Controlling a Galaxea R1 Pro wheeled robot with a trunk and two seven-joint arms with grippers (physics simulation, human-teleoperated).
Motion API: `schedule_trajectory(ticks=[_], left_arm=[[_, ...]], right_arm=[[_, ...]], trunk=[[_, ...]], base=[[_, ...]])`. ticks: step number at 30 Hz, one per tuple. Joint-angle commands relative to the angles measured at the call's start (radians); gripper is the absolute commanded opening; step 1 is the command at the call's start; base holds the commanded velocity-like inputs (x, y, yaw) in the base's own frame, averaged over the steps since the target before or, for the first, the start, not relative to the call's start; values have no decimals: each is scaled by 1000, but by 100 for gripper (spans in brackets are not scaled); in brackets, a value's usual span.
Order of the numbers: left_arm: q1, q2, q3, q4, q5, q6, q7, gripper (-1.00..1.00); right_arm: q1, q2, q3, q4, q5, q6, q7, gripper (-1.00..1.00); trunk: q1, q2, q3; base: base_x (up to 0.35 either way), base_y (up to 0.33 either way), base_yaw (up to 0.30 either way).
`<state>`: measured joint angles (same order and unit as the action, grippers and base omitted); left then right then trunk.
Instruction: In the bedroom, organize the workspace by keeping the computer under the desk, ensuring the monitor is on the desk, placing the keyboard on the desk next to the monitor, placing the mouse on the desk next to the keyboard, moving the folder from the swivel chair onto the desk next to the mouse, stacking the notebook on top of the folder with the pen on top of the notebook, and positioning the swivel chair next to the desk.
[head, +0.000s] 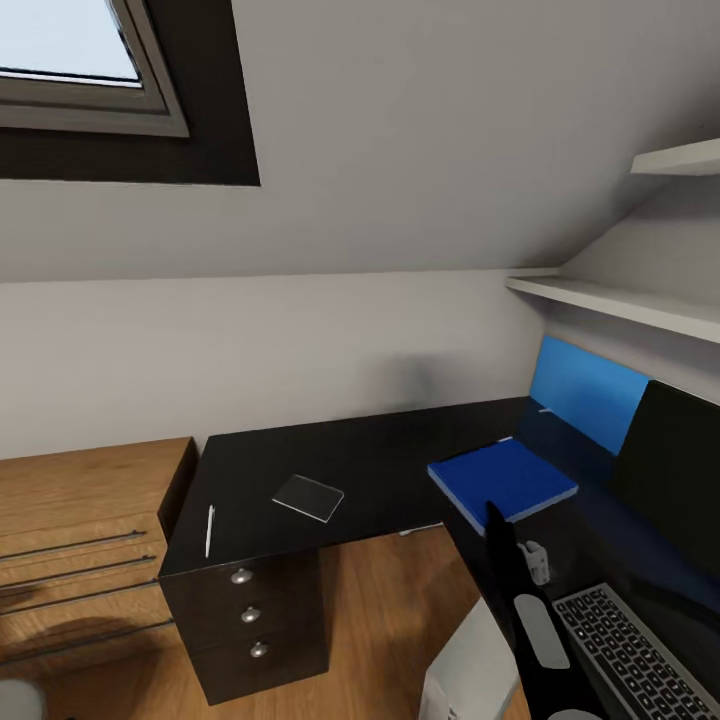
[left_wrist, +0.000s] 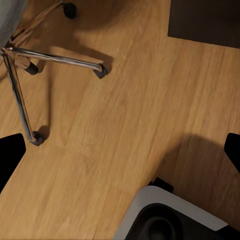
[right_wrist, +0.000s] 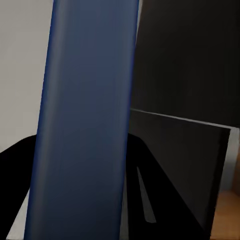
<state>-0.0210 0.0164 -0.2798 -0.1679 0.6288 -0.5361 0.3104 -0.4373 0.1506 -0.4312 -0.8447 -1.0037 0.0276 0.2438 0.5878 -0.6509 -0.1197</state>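
The blue folder (head: 505, 478) is held up over the inner corner of the black desk (head: 390, 450). My right gripper (head: 497, 522) is at its near edge. In the right wrist view the folder (right_wrist: 85, 120) runs between the dark fingers (right_wrist: 15, 195), so the gripper (right_wrist: 75, 200) is shut on it. The grey notebook (head: 308, 497) and the white pen (head: 209, 530) lie on the desk's left wing. Along the right side stand the monitor (head: 680, 470) and the keyboard (head: 625, 650). The white computer (head: 465, 665) is below the desk edge. My left gripper (left_wrist: 121, 152) hangs open over the floor beside the swivel chair's chrome base (left_wrist: 30, 65). The mouse is out of view.
A light-wood dresser (head: 90, 520) adjoins the desk's left end. Three drawers with silver knobs (head: 242, 576) sit under that end. White shelves (head: 620, 300) hang above the right wing under the sloped ceiling. A white-grey rounded housing (left_wrist: 170, 215) sits on the wood floor near the left gripper.
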Motion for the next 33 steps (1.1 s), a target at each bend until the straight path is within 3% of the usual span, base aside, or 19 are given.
schedule_trajectory(ticks=[1,6,17,24,33], left_arm=[[-1,0,-9,-1,2,-1,9,100],[-1,-1,-9,-1,2,-1,9,100],[-1,-5,-9,-1,2,-1,7,100],[-1,-7,-8,-1,3,-2,10,100],[-1,-7,-4,-2,7,-3,11,100]], right_arm=[[-1,1,-3,1,-20,3,5,-100],[-1,-1,-3,17,-63,31,6,-100],[-1,0,-3,19,-72,42,8,-100],[-1,1,-3,19,-73,2,3,-100],[-1,-4,-2,19,-70,-23,-81,-100]], trunk=[[0,-1,-2],[0,-1,-2],[0,-1,-2],[0,-1,-2],[4,-8,-5]], base=[[21,4,0],[7,1,0],[0,0,0],[0,0,0],[0,0,0]])
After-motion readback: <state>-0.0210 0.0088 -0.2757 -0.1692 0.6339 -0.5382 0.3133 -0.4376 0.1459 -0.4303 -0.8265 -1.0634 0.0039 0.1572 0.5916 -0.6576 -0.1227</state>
